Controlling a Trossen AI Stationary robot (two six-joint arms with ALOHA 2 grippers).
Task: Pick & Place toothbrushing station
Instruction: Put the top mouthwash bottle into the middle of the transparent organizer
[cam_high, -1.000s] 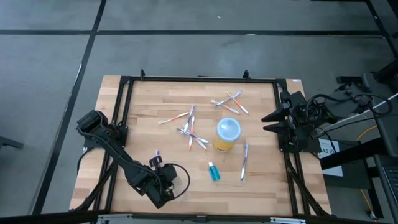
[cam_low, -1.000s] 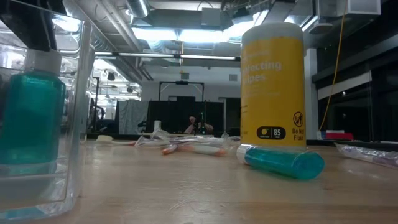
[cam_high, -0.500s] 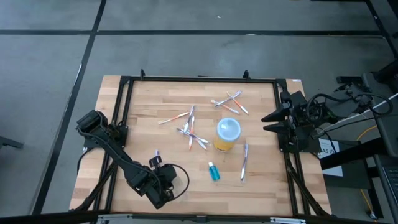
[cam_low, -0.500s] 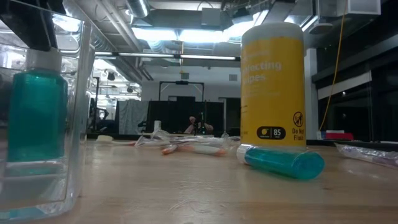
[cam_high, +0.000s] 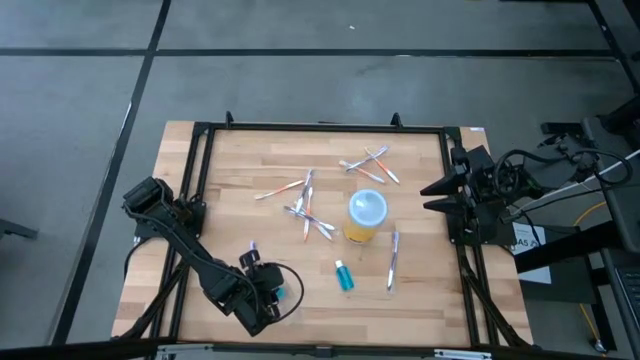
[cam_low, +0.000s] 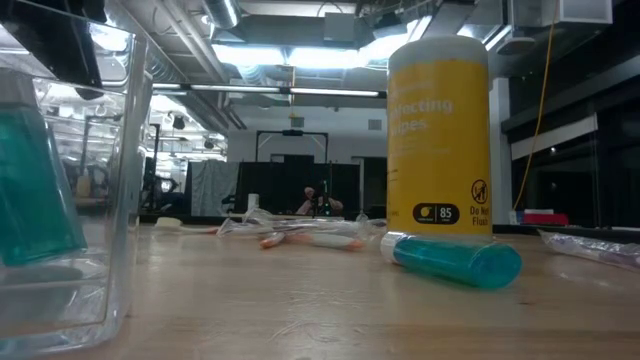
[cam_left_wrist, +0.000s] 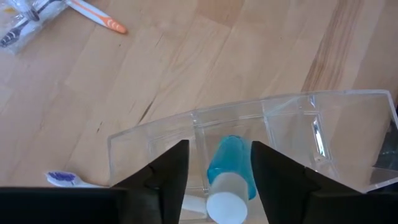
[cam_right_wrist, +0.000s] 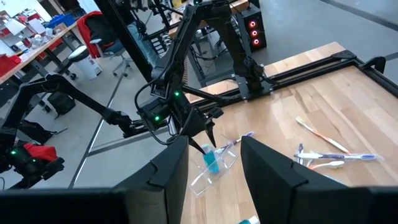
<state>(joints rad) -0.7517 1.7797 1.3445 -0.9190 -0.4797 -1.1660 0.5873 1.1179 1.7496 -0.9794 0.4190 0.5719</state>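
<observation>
Leaning inside our clear holder (cam_left_wrist: 292, 134), a teal tube (cam_left_wrist: 229, 169) sits between the left gripper (cam_left_wrist: 214, 171) fingers — jaws spread, not pinching it. A second tube (cam_high: 343, 276) lies beyond the jaws, near the yellow wipes canister. Our right gripper (cam_right_wrist: 212, 163) waits well apart at the table (cam_high: 420, 190) edge — jaws parted, grasping nothing.

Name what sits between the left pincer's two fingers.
A small teal tube with a white cap, inside the clear organizer; the left wrist view shows the left pincer straddling it.

Two black jointed arms (cam_high: 190, 245) with looping black cables (cam_high: 520, 165).
</observation>
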